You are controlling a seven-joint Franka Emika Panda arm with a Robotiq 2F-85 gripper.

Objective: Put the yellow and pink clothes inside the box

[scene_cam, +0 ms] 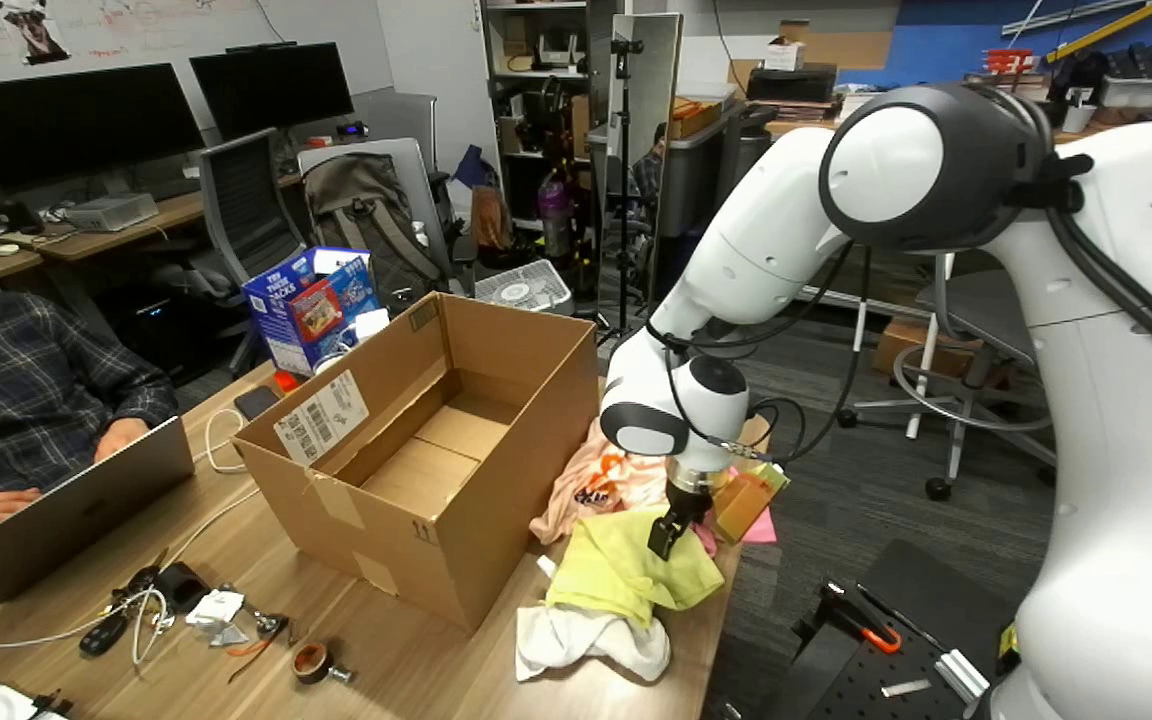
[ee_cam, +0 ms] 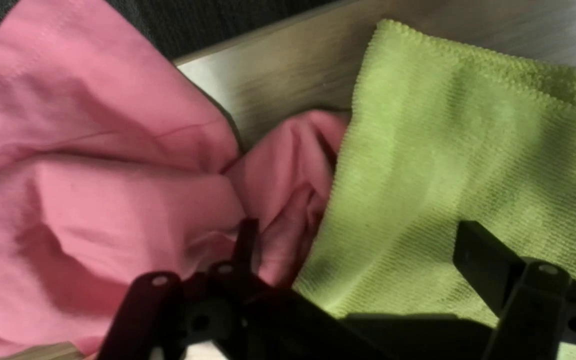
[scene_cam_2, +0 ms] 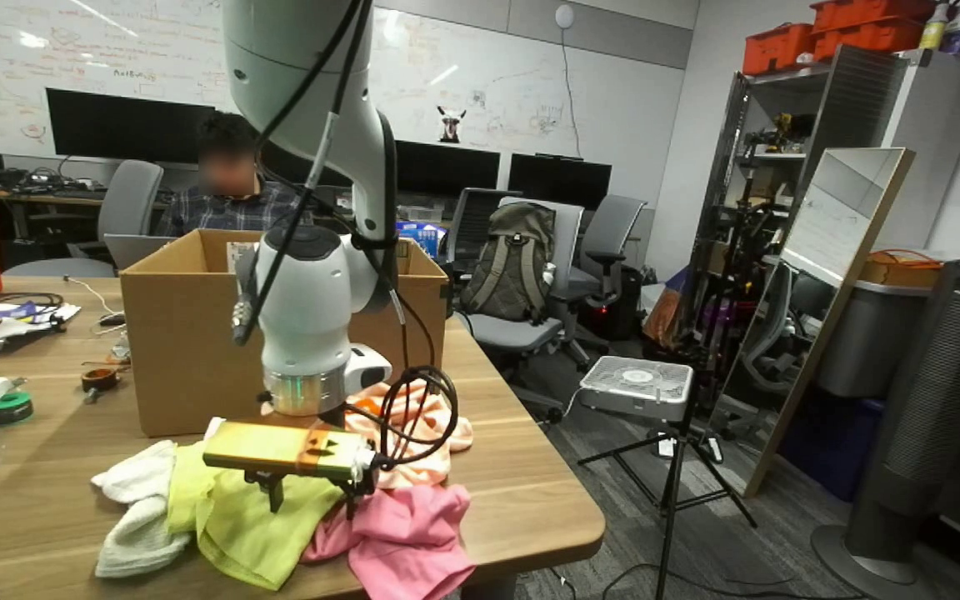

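Yellow cloth (ee_cam: pixel 438 170), pink cloth (ee_cam: pixel 113 205): saw both outside the box (scene_cam: pixel 506 500), under a hand (ee_cam: pixel 358 230) spread astride their border. Probably needed to pinch deep folds before lifting.

In the wrist view, the picture's borders cut off the pink cloth (ee_cam: pixel 118 200), the yellow cloth (ee_cam: pixel 443 165) and the gripper (ee_cam: pixel 358 227). In an exterior view, the pink cloth hides part of the near edge of the table (scene_cam_2: pixel 513 479), short of its right corner; the robot arm (scene_cam_2: pixel 305 283) hides the middle of the cardboard box (scene_cam_2: pixel 188 358); at the far edge, a seated person (scene_cam_2: pixel 230 210) has a blurred face. In an exterior view, the box label (scene_cam: pixel 321 418) is too small to read.
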